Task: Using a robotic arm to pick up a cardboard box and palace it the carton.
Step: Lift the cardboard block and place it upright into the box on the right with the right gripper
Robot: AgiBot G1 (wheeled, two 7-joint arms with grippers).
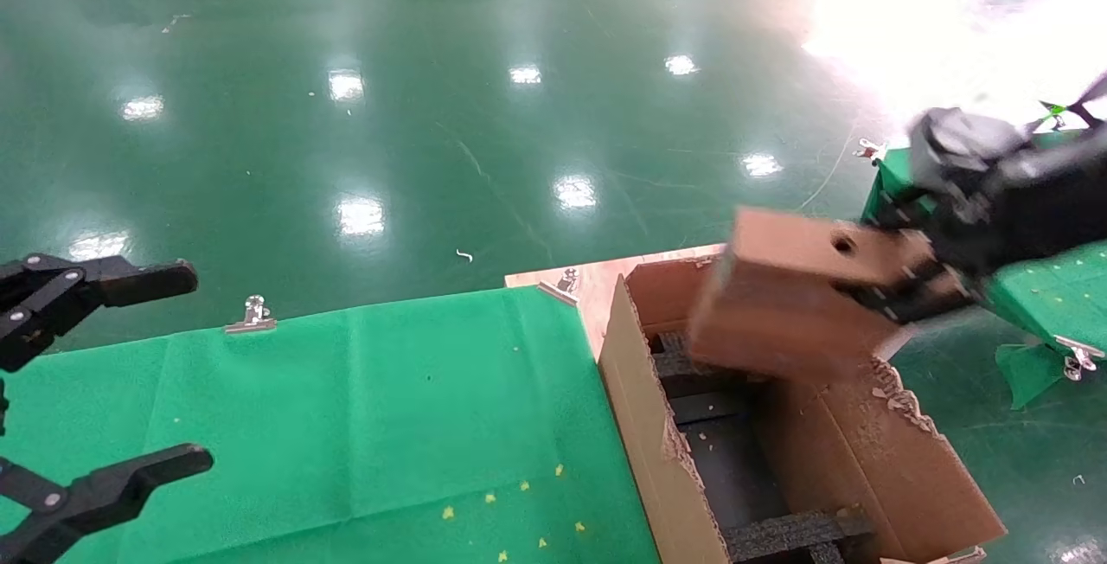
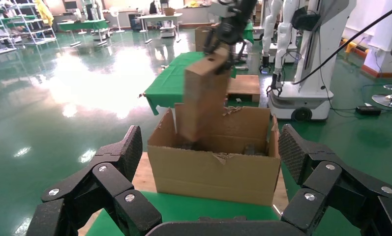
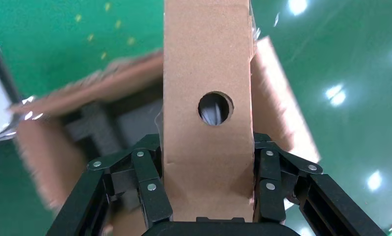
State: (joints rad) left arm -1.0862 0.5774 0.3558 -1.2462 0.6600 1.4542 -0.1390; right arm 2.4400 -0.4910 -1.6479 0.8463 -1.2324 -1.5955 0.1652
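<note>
Left gripper (image 2: 211,162): all black, multi-link fingers, silver screw heads at the joints, diamond-textured pads (image 2: 292,153) on the tips. Right gripper (image 3: 207,184): same black linkage build with silver screws. Grey box (image 1: 956,142) at the right wrist, green light (image 1: 1053,111) behind it.

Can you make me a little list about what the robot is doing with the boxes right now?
holding: right pincer shut on the cardboard box
box position: tilted, above the carton, lower end at the opening
carton: open, ragged flaps, black foam inside
other arm: left pincer open, over the green cloth, holding nothing
step: box not yet set down inside
</note>
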